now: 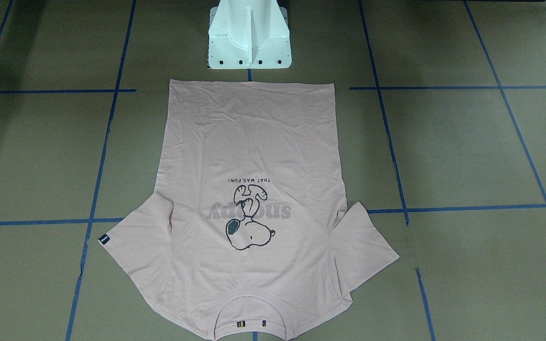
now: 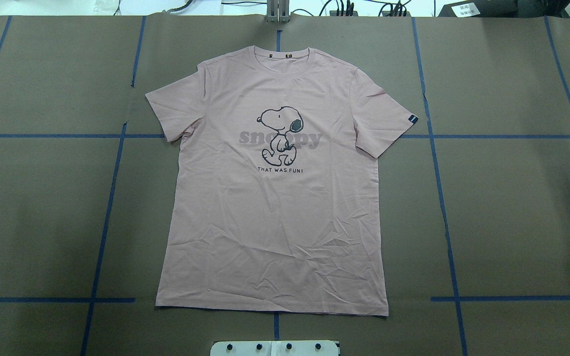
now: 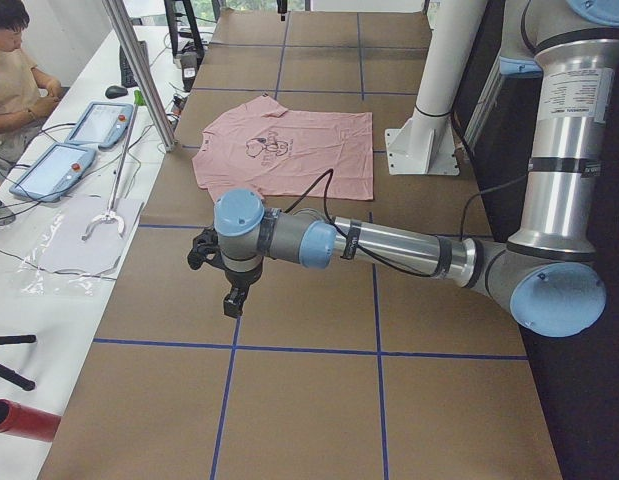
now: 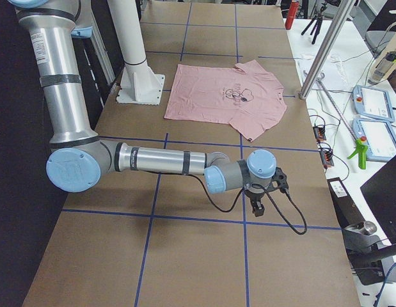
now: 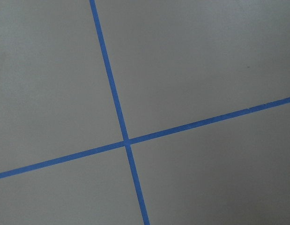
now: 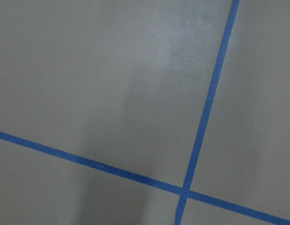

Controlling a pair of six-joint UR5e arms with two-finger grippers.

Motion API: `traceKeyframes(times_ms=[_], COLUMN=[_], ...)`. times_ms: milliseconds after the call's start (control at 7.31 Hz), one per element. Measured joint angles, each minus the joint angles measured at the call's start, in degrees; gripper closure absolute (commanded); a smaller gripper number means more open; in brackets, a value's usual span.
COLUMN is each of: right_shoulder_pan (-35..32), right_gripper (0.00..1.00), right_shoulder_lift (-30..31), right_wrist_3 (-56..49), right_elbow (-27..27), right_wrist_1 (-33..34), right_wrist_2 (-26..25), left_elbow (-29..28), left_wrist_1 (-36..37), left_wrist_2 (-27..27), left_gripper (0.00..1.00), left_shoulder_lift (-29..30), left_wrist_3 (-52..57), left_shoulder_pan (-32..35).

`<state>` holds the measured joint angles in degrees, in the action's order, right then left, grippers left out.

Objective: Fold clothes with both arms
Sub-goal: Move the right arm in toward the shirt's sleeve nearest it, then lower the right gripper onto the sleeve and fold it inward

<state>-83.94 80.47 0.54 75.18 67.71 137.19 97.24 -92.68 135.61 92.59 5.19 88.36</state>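
Lying flat, print up, the T-shirt [image 2: 275, 222] sits well apart from the left gripper [image 3: 232, 300] and the right gripper [image 4: 256, 207]. Whether either is parted or closed cannot be told.

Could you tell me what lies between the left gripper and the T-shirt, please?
Only bare table, crossed by one blue tape line, as the exterior left view shows. The left gripper hangs apart from the T-shirt.
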Motion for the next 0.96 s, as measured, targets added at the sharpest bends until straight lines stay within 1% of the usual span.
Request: traceKeyframes(times_ms=[137,274,410,547,684,821,958], right_shoulder_pan=[2.3,5.5,9.4,13.9,18.7,23.5,27.4], right_gripper=[0.0,0.0,0.0,0.0,0.03,0.14,0.17], right_shoulder_lift=[-0.8,-2.7,-6.1,-10.5,-14.4,-17.3,-19.8], right_wrist_3=[4.1,11.0,20.3,31.6,42.3,51.7,59.8], right_elbow=[-0.9,-1.1,-1.1,-1.2,-1.5,-1.8,-2.6], right_wrist_1=[-2.5,-3.5,-4.3,-5.6,-7.5,-9.6,-10.9], right_wrist_2=[0.0,0.0,-0.2,-1.7,-5.9,-12.1,-17.1], left_elbow=[-0.1,-0.2,-0.3,-0.2,-0.1,0.0,0.1], left_wrist_1=[0.0,0.0,0.0,0.0,0.0,0.0,-0.1], left_wrist_2=[0.0,0.1,0.1,0.1,0.2,0.2,0.2], left_gripper=[0.0,0.0,0.0,0.0,0.0,0.0,0.0], left_shoulder_lift=[0.0,-0.1,-0.2,-0.2,-0.2,-0.2,-0.2], left_wrist_3=[0.0,0.1,0.1,0.1,0.1,0.1,0.1], left_shoulder_pan=[-0.1,-0.1,-0.2,-0.2,-0.3,-0.3,-0.3])
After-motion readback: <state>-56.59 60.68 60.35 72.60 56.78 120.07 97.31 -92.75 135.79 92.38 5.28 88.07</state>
